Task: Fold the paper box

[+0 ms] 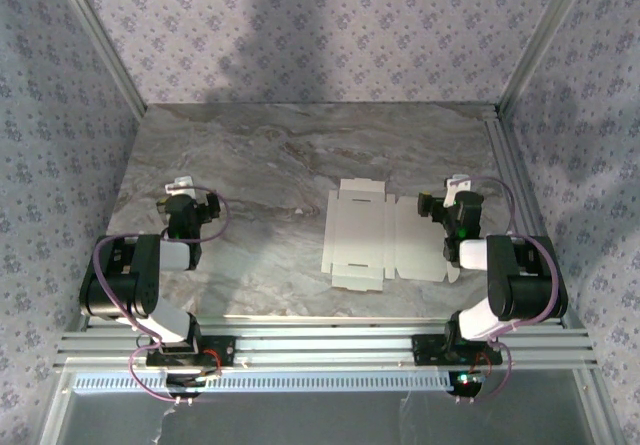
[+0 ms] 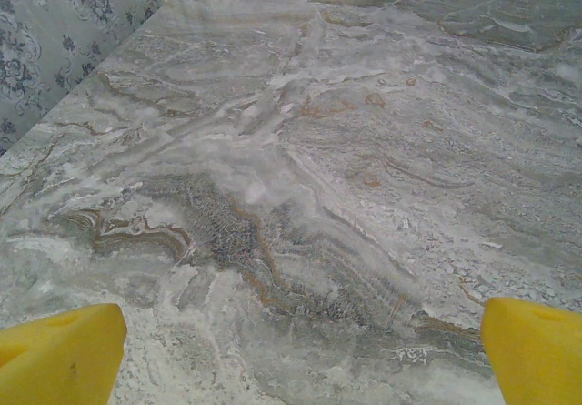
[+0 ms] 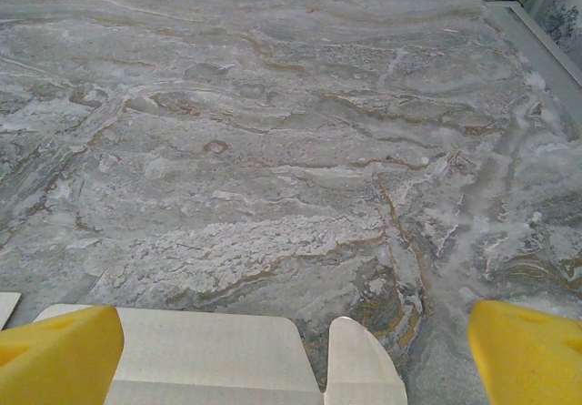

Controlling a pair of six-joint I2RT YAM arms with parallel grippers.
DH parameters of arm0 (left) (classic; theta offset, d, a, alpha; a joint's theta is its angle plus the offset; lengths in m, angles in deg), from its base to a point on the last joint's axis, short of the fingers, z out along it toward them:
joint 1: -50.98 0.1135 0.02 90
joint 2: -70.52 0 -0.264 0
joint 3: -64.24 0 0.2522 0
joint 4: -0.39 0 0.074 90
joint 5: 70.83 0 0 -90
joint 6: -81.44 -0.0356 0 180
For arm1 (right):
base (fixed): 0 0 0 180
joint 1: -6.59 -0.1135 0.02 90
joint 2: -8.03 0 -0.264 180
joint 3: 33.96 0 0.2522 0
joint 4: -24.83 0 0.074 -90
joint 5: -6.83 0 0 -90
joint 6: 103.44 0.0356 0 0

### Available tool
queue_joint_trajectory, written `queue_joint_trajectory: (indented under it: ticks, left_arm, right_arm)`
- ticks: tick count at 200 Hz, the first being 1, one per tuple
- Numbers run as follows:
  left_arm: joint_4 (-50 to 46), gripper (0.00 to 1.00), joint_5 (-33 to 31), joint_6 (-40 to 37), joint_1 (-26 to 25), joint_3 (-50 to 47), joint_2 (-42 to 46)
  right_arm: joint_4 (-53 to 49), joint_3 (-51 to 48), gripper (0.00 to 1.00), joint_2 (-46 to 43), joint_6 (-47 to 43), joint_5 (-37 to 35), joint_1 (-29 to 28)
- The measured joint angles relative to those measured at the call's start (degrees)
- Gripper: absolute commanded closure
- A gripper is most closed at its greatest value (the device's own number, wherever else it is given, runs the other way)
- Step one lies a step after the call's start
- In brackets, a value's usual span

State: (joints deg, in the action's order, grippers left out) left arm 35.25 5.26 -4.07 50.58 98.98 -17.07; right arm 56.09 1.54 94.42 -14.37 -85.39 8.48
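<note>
**A:** Which step are you on?

**B:** The very start: nothing is folded yet. The paper box [image 1: 385, 235] lies flat on the table [image 1: 250, 155], right of centre, white face up, flaps and tabs spread out.

**A:** And your grippers?

**B:** Both stand wide open and hold nothing. Your right gripper [image 3: 293, 332] hangs at the box's right edge, with 1 rounded tab below it. Your left gripper [image 2: 300, 323] is well apart from the box, over bare tabletop.

**A:** Next move?

**B:** I judge you should bring the left one across to pin the sheet, then lift a flap along its crease with the right.
</note>
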Motion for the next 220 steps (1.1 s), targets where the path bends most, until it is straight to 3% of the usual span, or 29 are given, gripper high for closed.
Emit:
queue_joint_trajectory:
  ticks: [13, 35, 68, 85, 95, 104, 117, 127, 136, 165, 187, 220]
  left_arm:
    - [-1.4, 0.00, -0.5, 0.0, -0.2, 0.3, 0.6]
    - [-11.9, 0.00, -2.6, -0.4, -1.8, 4.2, 6.1]
    - [-18.5, 0.00, -8.3, 3.0, -5.4, 14.8, 13.3]
    - [-41.5, 0.00, -13.0, 21.5, -5.2, 32.6, 12.6]
    - [-52.1, 0.02, -12.5, 31.7, -3.3, 43.5, 10.5]
    - [-56.8, 0.09, -9.6, 37.8, -1.1, 49.7, 9.4]
    - [-61.2, 0.10, -4.5, 44.5, 1.4, 54.3, 8.1]
    - [-64.4, 0.12, -1.1, 47.7, 1.3, 55.5, 6.8]
    - [-67.5, 0.16, 1.9, 49.8, -1.4, 55.8, 4.7]
    - [-74.7, 0.37, 10.1, 49.8, -16.9, 54.4, -3.9]
    - [-76.3, 0.46, 16.0, 48.3, -26.6, 50.8, -8.2]
    - [-75.3, 0.47, 20.9, 47.2, -34.1, 44.2, -11.2]
  right_arm:
    - [-4.0, 1.0, 0.01, -1.6, 0.1, -2.8, -0.6]
    - [-14.9, 6.6, 0.01, -7.5, 2.4, -8.2, -1.6]
    - [-27.1, 25.1, 0.01, -15.9, 4.1, -16.5, -6.1]
    - [-39.5, 42.8, 0.01, -15.6, 9.4, -18.4, -8.3]
    - [-49.4, 55.8, 0.01, -13.9, 18.5, -18.8, -7.7]
    - [-55.9, 64.4, 0.01, -12.8, 24.6, -16.9, -5.3]
    - [-62.7, 70.2, 0.01, -12.5, 29.4, -13.7, -2.3]
    - [-68.6, 72.1, 0.03, -12.4, 31.5, -14.5, -2.6]
    - [-73.5, 72.8, 0.10, -11.9, 31.6, -15.5, -6.6]
    - [-82.0, 67.8, 0.20, -7.4, 32.1, -12.6, -19.4]
    - [-84.0, 59.4, 0.30, -2.7, 34.7, -8.4, -21.4]
    - [-84.3, 52.0, 0.37, 5.5, 40.3, -2.2, -23.6]
